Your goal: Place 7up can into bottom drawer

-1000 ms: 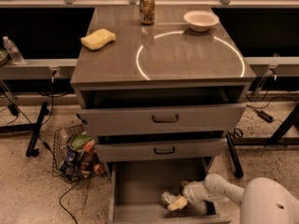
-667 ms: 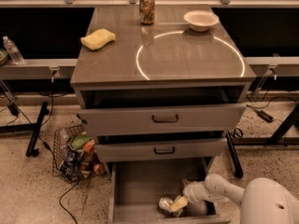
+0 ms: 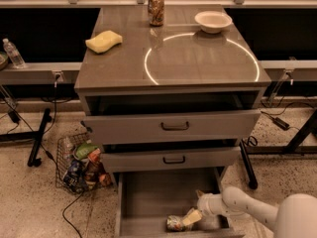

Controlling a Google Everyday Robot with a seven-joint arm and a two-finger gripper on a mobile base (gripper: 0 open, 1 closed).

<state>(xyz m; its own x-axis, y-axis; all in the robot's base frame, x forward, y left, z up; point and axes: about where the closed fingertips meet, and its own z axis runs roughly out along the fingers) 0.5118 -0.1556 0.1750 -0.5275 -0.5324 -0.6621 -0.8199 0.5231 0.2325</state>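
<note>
The 7up can [image 3: 175, 223] lies on its side on the floor of the open bottom drawer [image 3: 148, 197], near its front edge. It is pale green and white with a silver end. My gripper [image 3: 192, 217] reaches into the drawer from the right, on a white arm [image 3: 242, 208]. Its pale fingers [image 3: 193, 216] lie against the right end of the can.
A brown-patterned can [image 3: 156, 9], a white bowl [image 3: 213, 21] and a yellow sponge [image 3: 104, 41] sit on the cabinet top. The two upper drawers [image 3: 171, 128] stand slightly open. A wire basket [image 3: 79, 162] of packets stands on the floor at left, with cables near it.
The can has shifted left and down toward the drawer's front edge and now lies on its side. The gripper has risen a little.
</note>
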